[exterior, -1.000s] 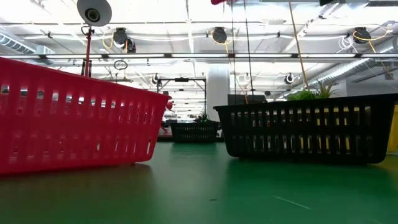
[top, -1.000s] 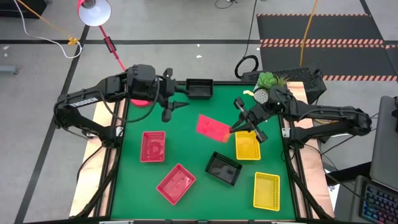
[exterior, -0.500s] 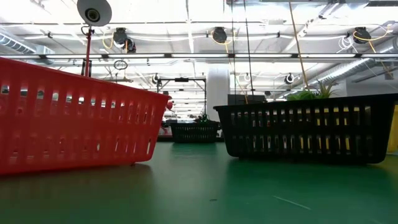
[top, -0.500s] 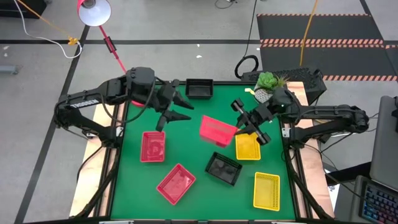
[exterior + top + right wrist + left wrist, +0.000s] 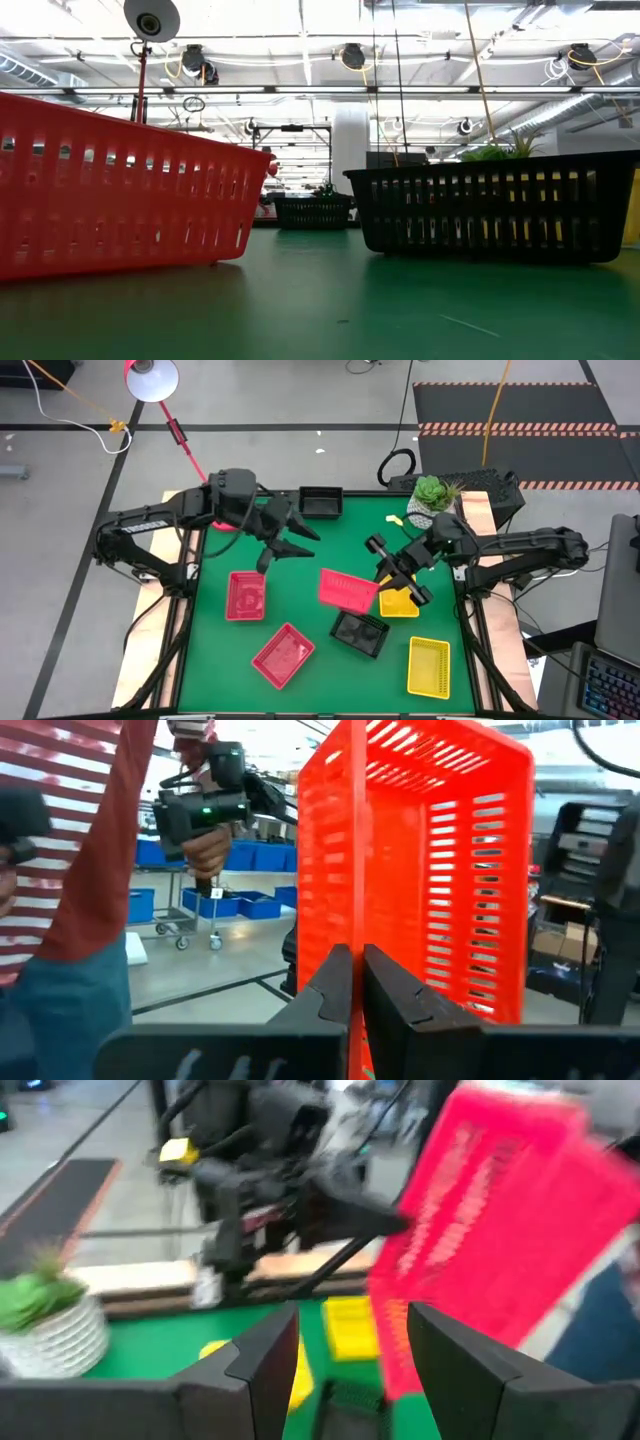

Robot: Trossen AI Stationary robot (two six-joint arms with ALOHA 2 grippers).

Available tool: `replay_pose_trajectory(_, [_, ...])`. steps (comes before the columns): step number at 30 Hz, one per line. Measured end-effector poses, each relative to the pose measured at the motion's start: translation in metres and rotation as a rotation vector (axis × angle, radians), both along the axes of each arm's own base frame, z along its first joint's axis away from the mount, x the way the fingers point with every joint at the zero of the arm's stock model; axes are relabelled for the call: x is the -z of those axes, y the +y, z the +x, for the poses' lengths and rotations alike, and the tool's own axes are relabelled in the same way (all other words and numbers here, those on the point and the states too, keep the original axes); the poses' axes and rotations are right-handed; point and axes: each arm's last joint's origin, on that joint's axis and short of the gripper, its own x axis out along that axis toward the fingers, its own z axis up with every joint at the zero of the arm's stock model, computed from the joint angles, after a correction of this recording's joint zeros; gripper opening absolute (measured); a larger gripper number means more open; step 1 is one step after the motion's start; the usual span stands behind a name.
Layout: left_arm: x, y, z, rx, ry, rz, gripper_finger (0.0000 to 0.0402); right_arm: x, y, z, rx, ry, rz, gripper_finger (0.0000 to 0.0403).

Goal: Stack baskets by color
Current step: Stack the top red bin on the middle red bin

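Above the middle of the green desk (image 5: 215, 660), the right hand (image 5: 385, 567) pinches one rim of a red rectangular plastic mesh basket (image 5: 347, 590), its fingers pressed together on the thin wall so the basket hangs tilted on edge, clear of the mat. That pinch looks chosen to carry it toward the other two red mesh baskets (image 5: 246, 595) lying close together on the left side. The left hand (image 5: 290, 540) hovers just left of the middle of the desk with its fingers spread and nothing between them, perhaps waiting to receive or steady the load.

A black mesh basket (image 5: 360, 631) sits just below the lifted one, and a yellow mesh basket (image 5: 399, 601) is partly covered by the right arm. Whether a second basket lies stacked inside any of them cannot be told. From desk height, only one red basket, two black ones and part of a yellow one show; both hands are out of sight there.
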Motion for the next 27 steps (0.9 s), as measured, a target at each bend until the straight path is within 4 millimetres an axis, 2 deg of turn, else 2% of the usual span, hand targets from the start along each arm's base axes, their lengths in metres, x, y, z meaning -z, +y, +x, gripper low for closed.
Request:
replay_pose_trajectory(3, [0.002, -0.001, 0.0, 0.006, 0.018, 0.013, 0.0189, 0.003, -0.001, 0.004, 0.02, 0.022, 0.016, 0.0002])
replay_pose_trajectory(8, [0.005, -0.01, -0.006, 0.278, 0.022, 0.008, 0.0189, 0.008, 0.0, 0.013, 0.033, 0.039, 0.06, 0.0002])
replay_pose_trajectory(16, [0.009, -0.004, -0.009, 0.33, 0.012, 0.078, 0.0189, 0.015, 0.006, 0.021, -0.001, 0.08, 0.096, 0.0002])
replay_pose_trajectory(19, [0.012, -0.001, -0.004, 0.356, -0.004, 0.091, 0.0188, 0.018, 0.007, 0.024, -0.004, 0.092, 0.097, 0.0002])
replay_pose_trajectory(27, [0.019, -0.009, 0.005, 0.46, -0.041, 0.153, 0.0188, 0.024, 0.007, 0.03, -0.003, 0.111, 0.097, 0.0002])
